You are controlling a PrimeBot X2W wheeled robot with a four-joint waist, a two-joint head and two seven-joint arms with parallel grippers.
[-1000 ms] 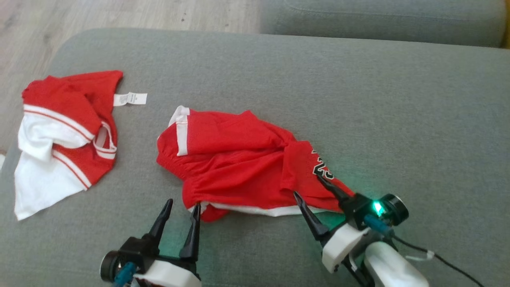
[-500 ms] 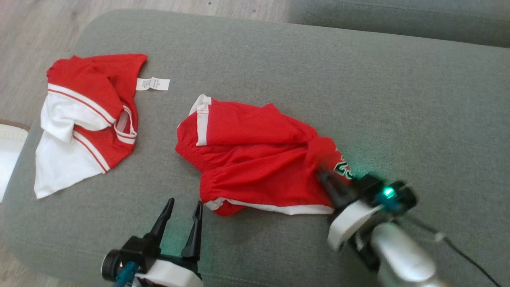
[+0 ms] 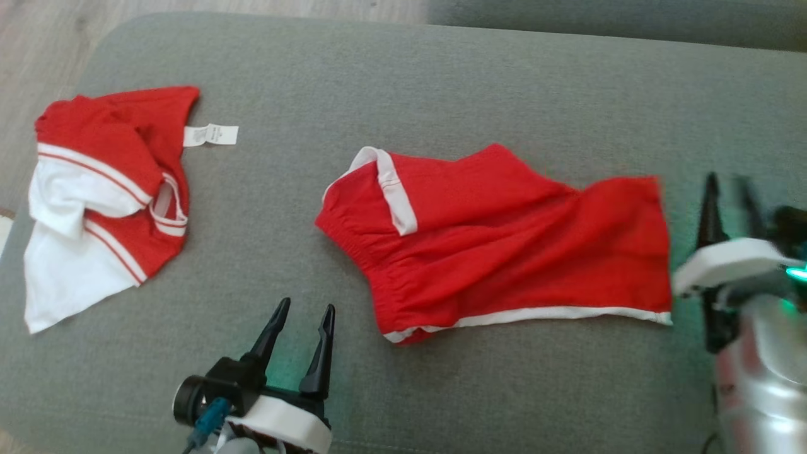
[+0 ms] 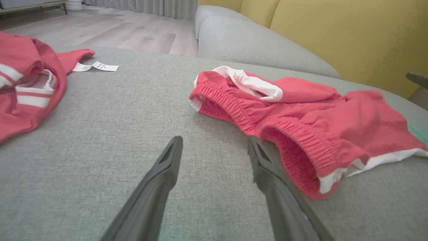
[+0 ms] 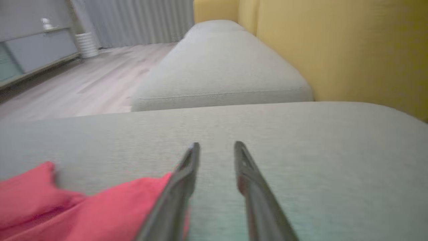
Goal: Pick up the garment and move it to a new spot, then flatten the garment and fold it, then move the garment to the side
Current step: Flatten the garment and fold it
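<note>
Shows red shorts (image 3: 504, 252) lying flat on grey cushion (image 3: 441, 82), long axis left-right, waistband pointing left; left gripper (image 3: 307, 304) spread wide, empty, near waistband; right gripper (image 3: 728, 180) parted, empty, beside leg hem

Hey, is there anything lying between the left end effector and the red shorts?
Nothing visible does. The open left end effector sits over bare grey cushion right beside the red shorts; the jersey lies apart, farther left.

No legible text, white care tag (image 3: 211, 135) printed, lettering too small to read
</note>
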